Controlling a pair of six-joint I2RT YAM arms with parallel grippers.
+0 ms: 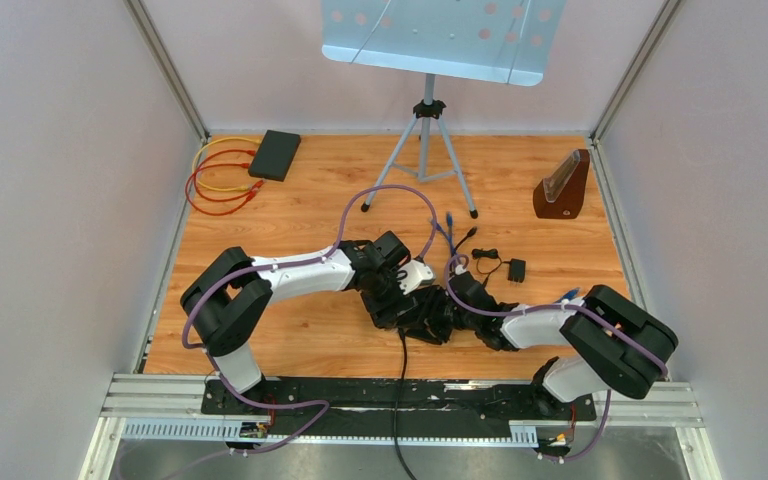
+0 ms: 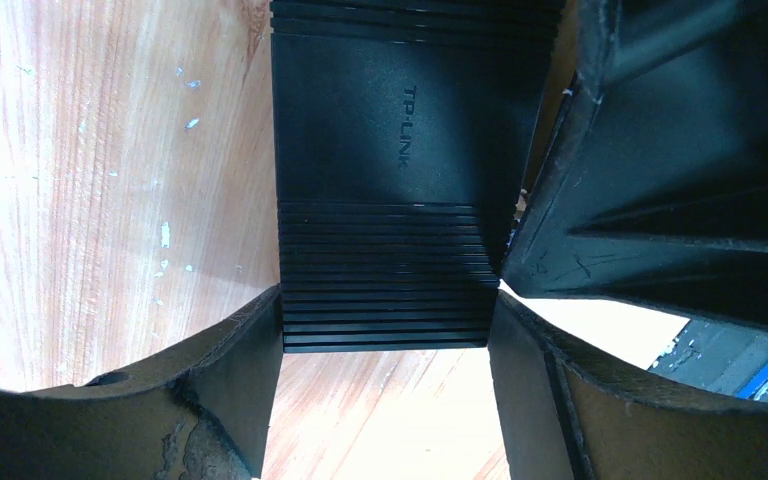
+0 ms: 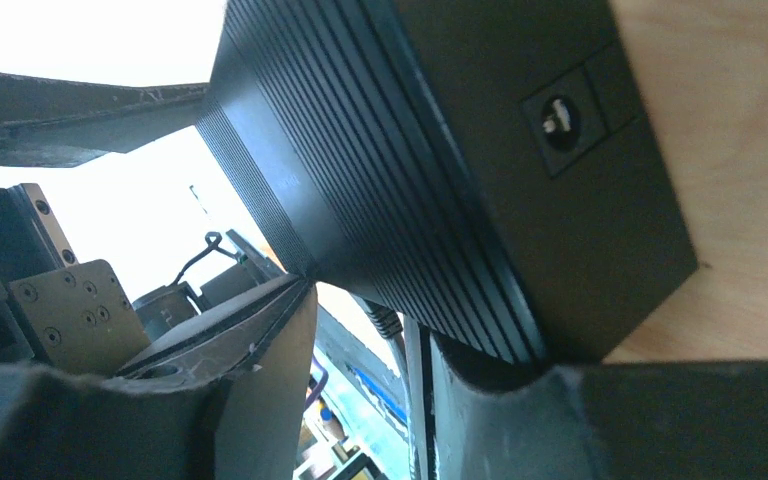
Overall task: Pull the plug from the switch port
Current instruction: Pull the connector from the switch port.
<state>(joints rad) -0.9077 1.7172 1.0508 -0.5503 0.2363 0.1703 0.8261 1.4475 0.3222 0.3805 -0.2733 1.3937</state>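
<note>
Nearest your L wrist cam are the L gripper (image 2: 387, 300) fingers (image 2: 230, 370), one pressed to each side of the switch (image 2: 390, 130) end. That reads as a grip on the case, tho you can't tell how firm. Now big to small. On the table (image 1: 310, 340) the switch lies flat near the middle, w/ both arms meeting over it. The L arm (image 1: 290, 272) reaches in from the left and the R arm (image 1: 550, 322) from the right, wrists nearly touching. The switch is logo side up and held at one end, so the bracing part looks done. The R gripper (image 3: 370, 320) has its fingers part-way apart, one tip touching a switch corner. Whether they pinch anything you can't tell. The black cable (image 1: 401, 380) runs from under the grippers to the near edge. In the R wrist cam its ribbed boot shows in the gap btwn the R fingers, heading for a switch face that's hidden. The plug isn't visible in any view, so treat it as prob. still seated; nothing shows the pull as done. The round socket (image 3: 560, 122) on the side face is empty. Left to do, by my read: set the R fingers on the plug, then draw it straight out while L holds the case.
</note>
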